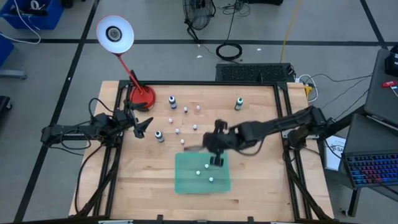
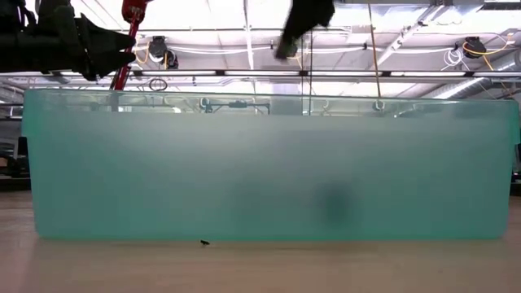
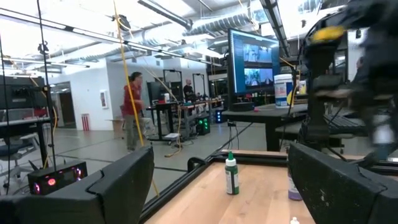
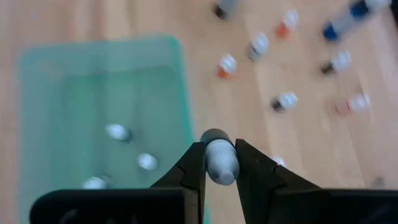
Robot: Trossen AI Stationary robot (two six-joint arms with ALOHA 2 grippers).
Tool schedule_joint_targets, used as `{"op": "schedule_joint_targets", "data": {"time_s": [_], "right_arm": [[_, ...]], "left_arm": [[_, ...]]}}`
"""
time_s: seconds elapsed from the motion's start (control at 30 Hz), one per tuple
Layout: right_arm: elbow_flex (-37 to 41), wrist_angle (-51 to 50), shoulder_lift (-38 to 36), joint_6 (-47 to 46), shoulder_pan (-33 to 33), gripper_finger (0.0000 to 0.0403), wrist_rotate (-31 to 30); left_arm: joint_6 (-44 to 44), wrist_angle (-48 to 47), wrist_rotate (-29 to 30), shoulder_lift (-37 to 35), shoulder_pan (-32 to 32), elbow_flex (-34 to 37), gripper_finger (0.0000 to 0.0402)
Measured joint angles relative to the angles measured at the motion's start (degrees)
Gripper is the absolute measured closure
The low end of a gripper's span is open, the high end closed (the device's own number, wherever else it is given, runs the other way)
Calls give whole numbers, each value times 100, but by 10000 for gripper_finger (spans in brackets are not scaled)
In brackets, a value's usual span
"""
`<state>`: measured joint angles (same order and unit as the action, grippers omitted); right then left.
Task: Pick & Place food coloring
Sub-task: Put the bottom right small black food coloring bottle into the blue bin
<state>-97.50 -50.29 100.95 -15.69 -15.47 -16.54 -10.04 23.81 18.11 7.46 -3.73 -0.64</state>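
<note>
Here, bottle clamped between right tool fingers.

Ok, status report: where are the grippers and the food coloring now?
Right gripper shut on a food coloring bottle above the green bin. Left gripper open, idle at table's left. Nothing in the way.

Both arms are matte black all over, chunky jointed segments with a few dark cables running along them. The left end effector ends in two broad, flat black fingers with angular, bevelled edges. The right end effector has slimmer black fingers tapering to narrow tips.
</note>
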Motion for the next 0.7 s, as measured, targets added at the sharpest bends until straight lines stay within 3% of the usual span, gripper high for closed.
{"op": "schedule_joint_targets", "data": {"time_s": [0.33,0.5,0.7], "right_arm": [[-2185,-1718,2278,647,-984,355,331],[-2309,-1689,2930,956,-1194,355,362],[-2322,-1556,3113,1047,-1154,355,496]], "left_arm": [[0,0,0,1,0,0,36],[0,1,0,0,1,1,36],[0,0,0,1,0,0,36]]}}
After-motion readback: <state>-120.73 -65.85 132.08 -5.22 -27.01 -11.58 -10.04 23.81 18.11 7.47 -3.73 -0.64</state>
